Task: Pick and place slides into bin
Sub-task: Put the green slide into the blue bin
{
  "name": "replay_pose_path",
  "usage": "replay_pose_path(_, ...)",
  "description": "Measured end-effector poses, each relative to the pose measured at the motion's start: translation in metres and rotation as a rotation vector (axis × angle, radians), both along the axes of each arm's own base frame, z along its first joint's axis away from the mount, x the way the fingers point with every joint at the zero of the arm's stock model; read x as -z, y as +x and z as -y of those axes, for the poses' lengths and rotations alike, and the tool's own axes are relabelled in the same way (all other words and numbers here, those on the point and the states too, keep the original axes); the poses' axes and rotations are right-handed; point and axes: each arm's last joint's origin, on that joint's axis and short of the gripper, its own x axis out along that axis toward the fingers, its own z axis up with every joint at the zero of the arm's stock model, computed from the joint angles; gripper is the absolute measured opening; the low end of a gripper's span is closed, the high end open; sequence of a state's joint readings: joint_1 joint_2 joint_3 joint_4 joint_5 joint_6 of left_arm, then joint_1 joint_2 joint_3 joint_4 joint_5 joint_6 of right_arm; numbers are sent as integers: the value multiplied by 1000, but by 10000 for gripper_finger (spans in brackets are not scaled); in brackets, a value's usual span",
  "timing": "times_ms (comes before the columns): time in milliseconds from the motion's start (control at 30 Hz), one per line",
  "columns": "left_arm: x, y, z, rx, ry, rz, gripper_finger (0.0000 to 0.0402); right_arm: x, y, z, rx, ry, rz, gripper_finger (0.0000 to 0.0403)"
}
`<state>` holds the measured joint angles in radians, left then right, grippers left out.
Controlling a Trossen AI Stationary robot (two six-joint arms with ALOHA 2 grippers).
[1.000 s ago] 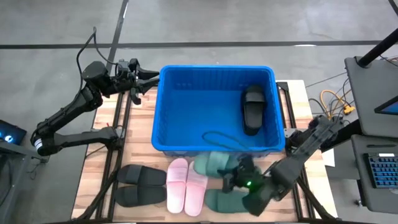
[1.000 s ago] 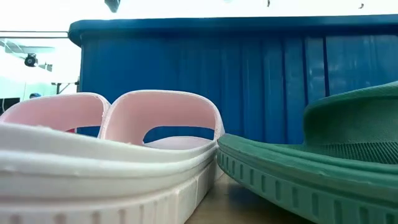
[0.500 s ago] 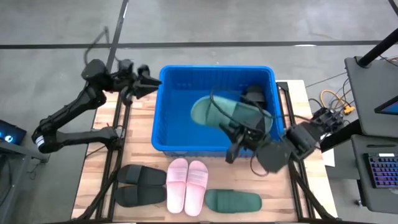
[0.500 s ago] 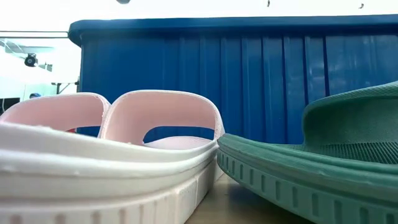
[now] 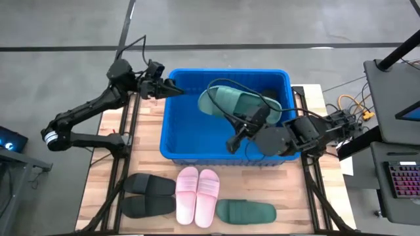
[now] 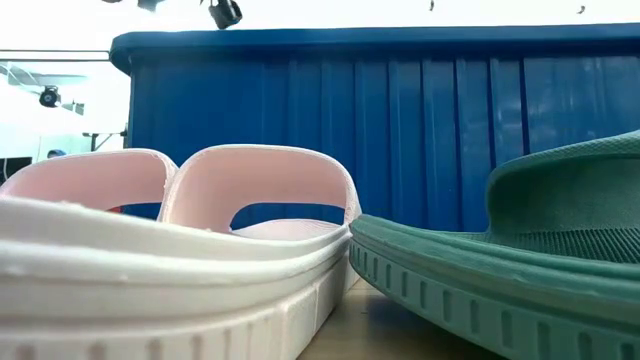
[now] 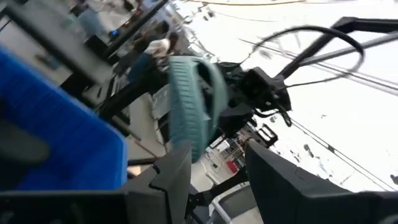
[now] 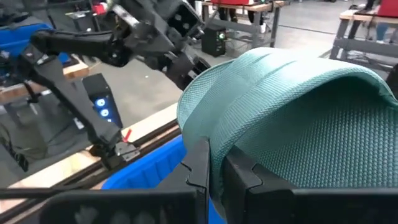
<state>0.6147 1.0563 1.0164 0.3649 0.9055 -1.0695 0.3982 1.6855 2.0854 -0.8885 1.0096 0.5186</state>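
So the right gripper (image 5: pixel 244 124) is up over the blue bin (image 5: pixel 177 141), pinched tight on a dark green slide (image 5: pixel 237 103). In the right wrist view you can see both fingers clamped on the edge of the strap (image 8: pixel 292 118), with basically no gap between them. The slide hangs above the bin's interior, toe end stretching away from the gripper toward the left wall, tilted rather than flat.

Just past the held slide, on the right-hand side inside the bin, there's a black slide (image 5: pixel 272 98), mostly hidden behind the green one and the arm.

The left gripper (image 5: pixel 172 87) is moving in at the bin's far-left corner, fingertips just inside the rim, pointing in toward the carried slide. Its fingers (image 7: pixel 168 177) stand partly apart with nothing between them, and the green slide shows up beyond them in the left wrist view.

Everything else sits on the wooden table (image 5: pixel 108 177), on the near side of the bin, well apart from both grippers: the other dark green slide (image 5: pixel 246 212) lying flat closest to the right arm's side, the light pink pair (image 5: pixel 197 195) side by side next to it, and a black pair (image 5: pixel 147 195) farther left. From the low view the pink pair and the green one fill the foreground, with the bin wall right behind.
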Motion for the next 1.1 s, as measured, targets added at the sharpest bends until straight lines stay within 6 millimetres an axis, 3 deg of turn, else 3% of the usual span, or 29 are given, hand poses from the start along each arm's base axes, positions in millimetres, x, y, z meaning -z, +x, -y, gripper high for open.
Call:
replay_pose_path(467,7,23,-13,20,28,47,139,-3,3,3,14,10,36,11)
replay_pose_path(800,21,44,-25,47,-25,3,205,-7,5,6,12,-15,47,11)
replay_pose_path(1100,13,46,-26,-13,-4,81,215,-6,9,20,53,-23,33,11)
